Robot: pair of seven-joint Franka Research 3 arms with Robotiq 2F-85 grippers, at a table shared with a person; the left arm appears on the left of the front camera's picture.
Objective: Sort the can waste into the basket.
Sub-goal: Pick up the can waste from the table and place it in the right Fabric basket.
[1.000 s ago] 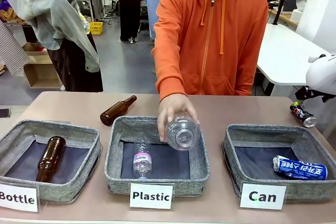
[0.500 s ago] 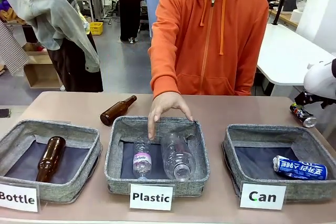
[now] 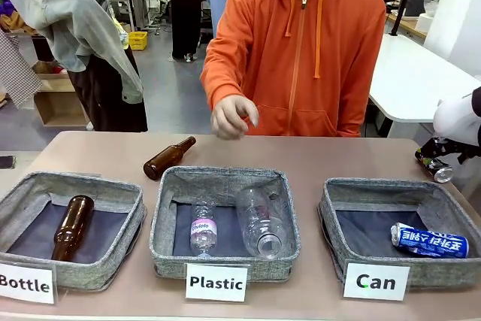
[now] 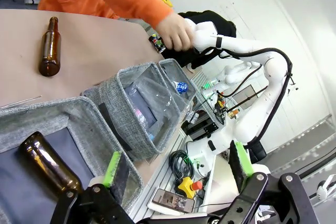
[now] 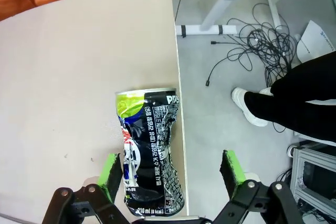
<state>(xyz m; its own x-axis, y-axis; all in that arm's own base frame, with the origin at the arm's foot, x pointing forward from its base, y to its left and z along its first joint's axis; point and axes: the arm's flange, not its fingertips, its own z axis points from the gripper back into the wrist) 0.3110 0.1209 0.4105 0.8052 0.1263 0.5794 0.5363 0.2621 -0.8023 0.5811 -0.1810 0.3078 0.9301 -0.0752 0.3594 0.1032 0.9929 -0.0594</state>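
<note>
The basket point(image 3: 331, 240) signed "Can" holds the blue can point(image 3: 430, 240), lying on its side on the dark floor. The Plastic basket point(image 3: 225, 177) holds two clear plastic bottles point(image 3: 261, 223). The Bottle basket point(image 3: 75, 183) holds one brown bottle point(image 3: 71, 225), and a second brown bottle point(image 3: 168, 158) lies on the table point(image 3: 338, 155) behind it. The dark crushed can point(image 5: 152, 153) lies outside, at the table's edge beyond the Can basket. The right gripper point(image 5: 170, 174) hangs over it, fingers spread wide to either side, gripping nothing. The left gripper point(image 4: 176, 163) is also spread and empty, off to the near side of the Bottle basket.
</note>
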